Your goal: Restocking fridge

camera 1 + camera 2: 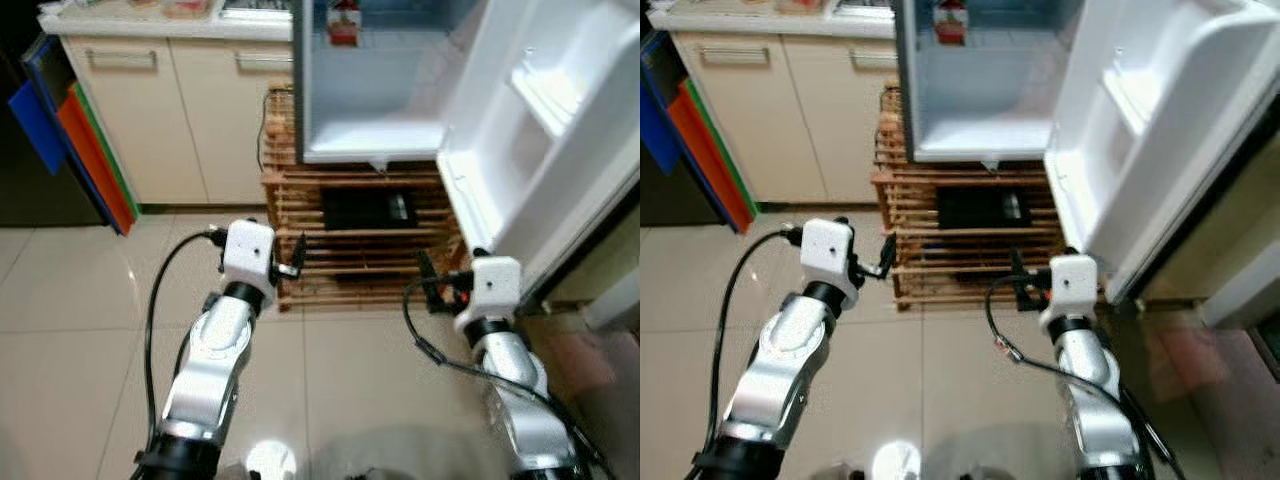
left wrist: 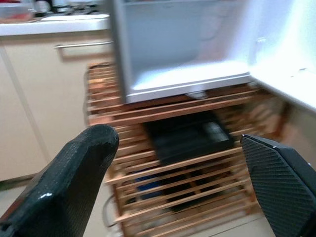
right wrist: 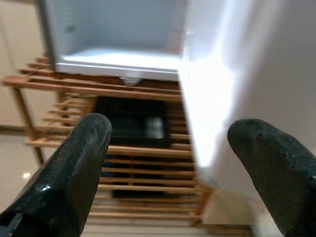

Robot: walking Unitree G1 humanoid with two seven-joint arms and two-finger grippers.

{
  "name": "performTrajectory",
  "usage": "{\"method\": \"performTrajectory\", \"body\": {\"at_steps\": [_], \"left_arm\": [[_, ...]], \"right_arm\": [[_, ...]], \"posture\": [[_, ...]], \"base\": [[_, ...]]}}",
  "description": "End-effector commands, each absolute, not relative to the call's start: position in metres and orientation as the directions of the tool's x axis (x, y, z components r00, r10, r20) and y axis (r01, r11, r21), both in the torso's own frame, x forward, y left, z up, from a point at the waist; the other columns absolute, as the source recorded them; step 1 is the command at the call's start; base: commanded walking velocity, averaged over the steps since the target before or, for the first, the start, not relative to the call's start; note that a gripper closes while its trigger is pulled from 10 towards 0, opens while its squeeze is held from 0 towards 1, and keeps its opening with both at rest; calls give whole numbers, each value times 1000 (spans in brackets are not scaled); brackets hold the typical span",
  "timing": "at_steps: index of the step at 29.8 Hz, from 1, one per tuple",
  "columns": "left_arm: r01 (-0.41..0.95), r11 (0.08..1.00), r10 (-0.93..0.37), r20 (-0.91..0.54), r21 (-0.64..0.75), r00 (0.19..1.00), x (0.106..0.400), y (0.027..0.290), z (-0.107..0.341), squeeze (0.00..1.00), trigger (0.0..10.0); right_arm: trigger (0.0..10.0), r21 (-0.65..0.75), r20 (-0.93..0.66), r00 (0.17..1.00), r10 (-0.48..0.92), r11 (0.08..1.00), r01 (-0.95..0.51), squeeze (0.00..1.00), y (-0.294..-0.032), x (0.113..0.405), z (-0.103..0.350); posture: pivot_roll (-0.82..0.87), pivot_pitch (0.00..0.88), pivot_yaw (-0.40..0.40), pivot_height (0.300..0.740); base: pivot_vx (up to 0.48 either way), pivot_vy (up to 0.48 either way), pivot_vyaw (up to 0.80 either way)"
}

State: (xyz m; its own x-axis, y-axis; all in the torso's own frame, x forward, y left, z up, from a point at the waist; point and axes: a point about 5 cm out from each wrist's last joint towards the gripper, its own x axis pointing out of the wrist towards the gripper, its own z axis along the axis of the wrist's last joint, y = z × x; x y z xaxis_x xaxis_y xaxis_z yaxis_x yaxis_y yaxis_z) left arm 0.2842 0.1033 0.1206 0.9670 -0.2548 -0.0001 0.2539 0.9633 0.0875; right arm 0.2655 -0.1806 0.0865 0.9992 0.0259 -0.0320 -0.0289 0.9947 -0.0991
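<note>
Nearest, over the tiled floor point(image 1: 70, 330), both silver arms reach forward. The left gripper point(image 2: 182, 182) has its fingers point(image 2: 69, 182) spread wide with nothing between them, aimed at the wooden slatted rack point(image 1: 300, 215). The right gripper point(image 3: 170, 173) also holds its fingers point(image 3: 64, 168) wide apart and empty, just short of the rack's right end, beside the lower edge of the open fridge door point(image 1: 545, 130). A black box point(image 1: 368, 209) lies on a shelf inside the rack. The fridge point(image 1: 375, 85) stands on top of the rack, its cavity lit, with a red-and-white carton point(image 1: 343, 22) at the back. Left of it are cream cabinets point(image 1: 165, 110) under a tabletop point(image 1: 150, 22), with coloured boards point(image 1: 75, 140) leaning at the cabinets' left end.
</note>
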Motion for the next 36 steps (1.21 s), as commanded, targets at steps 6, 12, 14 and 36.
{"method": "performTrajectory", "body": {"at_steps": [6,12,14,36], "left_arm": [[232,969,-234,11,86,972,284,109,122,0,10000],[236,969,-238,13,76,971,284,109,121,0,10000],[239,968,-241,12,77,971,284,108,121,0,10000],[260,961,-262,11,89,965,287,108,120,0,10000]], "right_arm": [[10000,-59,-31,993,110,992,-111,0,-171,266,87],[10000,-25,-48,945,322,946,-324,0,-155,255,88],[10000,-35,-44,943,331,942,-333,0,-155,253,89],[10000,-98,234,948,-217,965,245,0,-213,278,143]], "posture": [[-28,31,-27,740],[-34,28,-24,740],[-36,26,-23,740],[-31,29,-2,740]], "base": [[0,-80,0],[0,0,0],[0,0,0],[0,0,0]]}}
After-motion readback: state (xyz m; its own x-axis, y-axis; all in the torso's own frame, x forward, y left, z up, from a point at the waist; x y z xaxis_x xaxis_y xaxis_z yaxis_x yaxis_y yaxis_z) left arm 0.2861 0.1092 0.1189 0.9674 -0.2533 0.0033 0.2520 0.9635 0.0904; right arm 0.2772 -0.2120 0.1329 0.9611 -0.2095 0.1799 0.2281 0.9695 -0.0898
